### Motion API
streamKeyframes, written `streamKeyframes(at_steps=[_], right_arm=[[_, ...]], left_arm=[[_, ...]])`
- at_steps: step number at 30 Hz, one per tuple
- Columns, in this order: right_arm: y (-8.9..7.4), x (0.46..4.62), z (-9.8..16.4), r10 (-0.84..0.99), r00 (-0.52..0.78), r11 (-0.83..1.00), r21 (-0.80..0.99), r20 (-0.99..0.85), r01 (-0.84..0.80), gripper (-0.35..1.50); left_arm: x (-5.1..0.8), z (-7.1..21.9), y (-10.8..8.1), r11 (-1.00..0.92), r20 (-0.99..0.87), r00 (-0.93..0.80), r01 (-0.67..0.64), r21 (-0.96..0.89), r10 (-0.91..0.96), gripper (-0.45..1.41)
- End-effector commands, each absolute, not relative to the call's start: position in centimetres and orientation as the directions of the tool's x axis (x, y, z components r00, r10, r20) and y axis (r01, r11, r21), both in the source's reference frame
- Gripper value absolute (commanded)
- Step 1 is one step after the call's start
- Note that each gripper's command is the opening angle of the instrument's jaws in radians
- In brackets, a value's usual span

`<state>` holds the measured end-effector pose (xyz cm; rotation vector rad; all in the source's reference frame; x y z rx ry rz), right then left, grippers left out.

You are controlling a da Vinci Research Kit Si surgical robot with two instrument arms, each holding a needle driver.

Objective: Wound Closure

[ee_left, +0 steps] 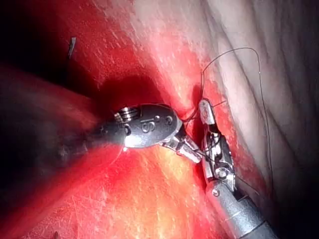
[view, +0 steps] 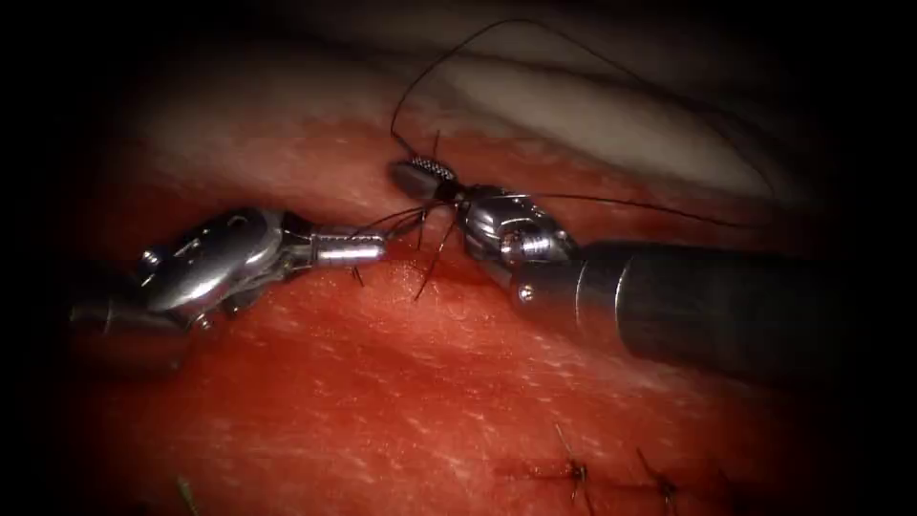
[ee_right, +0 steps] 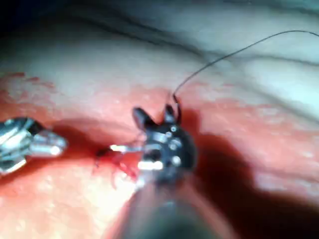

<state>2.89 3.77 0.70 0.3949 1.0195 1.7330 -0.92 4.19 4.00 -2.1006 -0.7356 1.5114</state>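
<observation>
Two finished stitches (view: pixel 574 470) sit nearest, at about 5 o'clock in the endoscope view, with short dark thread ends standing up from the tissue (view: pixel 382 411). Between them and the tools lies a broad, bare stretch of red tissue, open room with nothing lying on it.

Farther in, the left hand (view: pixel 349 251) comes in from 9 o'clock. Its jaws are together, and they seem to be clamped on thin strands of thread at its tip, though the grip itself is too small to make out surely. The left wrist view shows the same hand (ee_left: pixel 192 152) just beside the other tool, tip nearly touching its wrist.

Just past it runs the cut (view: pixel 457 260), a dark red seam with several short thread ends poking out. Red fluid (ee_right: pixel 119 167) shows beside it in the right wrist view.

The right hand (view: pixel 420 175) enters from 3 o'clock and points toward 10 o'clock. Its jaws stand apart, seen as two prongs in its own wrist view (ee_right: pixel 155 115), holding nothing; the thread meets one jaw tip. Its shaft is cut off by the dark edge at 3 o'clock.

Farthest, the thread (view: pixel 449 57) arcs up toward 12 o'clock over pale tissue and fades into the dark at 2 o'clock.
</observation>
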Motion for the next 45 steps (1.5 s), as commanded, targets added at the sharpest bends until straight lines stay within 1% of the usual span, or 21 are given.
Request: streamKeyframes(at_steps=[1, 2, 6, 7, 13, 17, 23, 29, 38, 45], right_arm=[[3.8, 2.96, 0.7, 0.890, -0.412, -0.117, 0.776, -0.195, -0.619, -0.35], [3.8, 2.97, 0.6, 0.886, -0.432, -0.146, 0.781, -0.170, -0.607, -0.35], [3.8, 3.00, 0.4, 0.888, -0.437, -0.171, 0.777, -0.144, -0.605, -0.35], [3.7, 3.01, 0.2, 0.888, -0.425, -0.141, 0.775, -0.176, -0.616, -0.35], [3.5, 3.00, -0.1, 0.885, -0.391, -0.063, 0.767, -0.253, -0.638, -0.35], [3.5, 2.94, -0.2, 0.885, -0.383, -0.052, 0.761, -0.265, -0.646, -0.35], [3.4, 2.92, -0.2, 0.885, -0.375, -0.038, 0.758, -0.277, -0.651, -0.35], [3.2, 2.88, -0.3, 0.886, -0.364, -0.025, 0.756, -0.286, -0.654, -0.35], [3.1, 2.81, -0.4, 0.888, -0.354, -0.013, 0.752, -0.295, -0.659, -0.35], [3.0, 2.80, -0.5, 0.887, -0.342, 0.003, 0.746, -0.309, -0.666, -0.35]], left_arm=[[-0.95, 4.1, 4.1, -0.755, -0.711, 0.259, 0.153, -0.638, 0.653, -0.35], [-0.92, 4.1, 4.2, -0.755, -0.710, 0.262, 0.151, -0.639, 0.653, -0.35], [-0.83, 4.2, 4.4, -0.747, -0.709, 0.253, 0.108, -0.656, 0.659, -0.35], [-0.78, 4.3, 4.6, -0.753, -0.723, 0.233, 0.073, -0.654, 0.650, -0.35], [-0.54, 5.0, 5.6, -0.762, -0.755, 0.180, -0.039, -0.646, 0.631, -0.35], [-0.54, 5.2, 5.8, -0.769, -0.770, 0.142, -0.077, -0.635, 0.622, -0.35], [-0.72, 5.5, 6.3, -0.774, -0.783, 0.101, -0.114, -0.623, 0.614, -0.35], [-1.01, 5.6, 6.9, -0.820, -0.832, 0.056, -0.147, -0.554, 0.552, -0.35], [-1.34, 5.7, 7.5, -0.836, -0.853, 0.014, -0.190, -0.514, 0.522, -0.35], [-1.48, 5.9, 7.8, -0.851, -0.867, -0.026, -0.210, -0.482, 0.497, -0.35]])
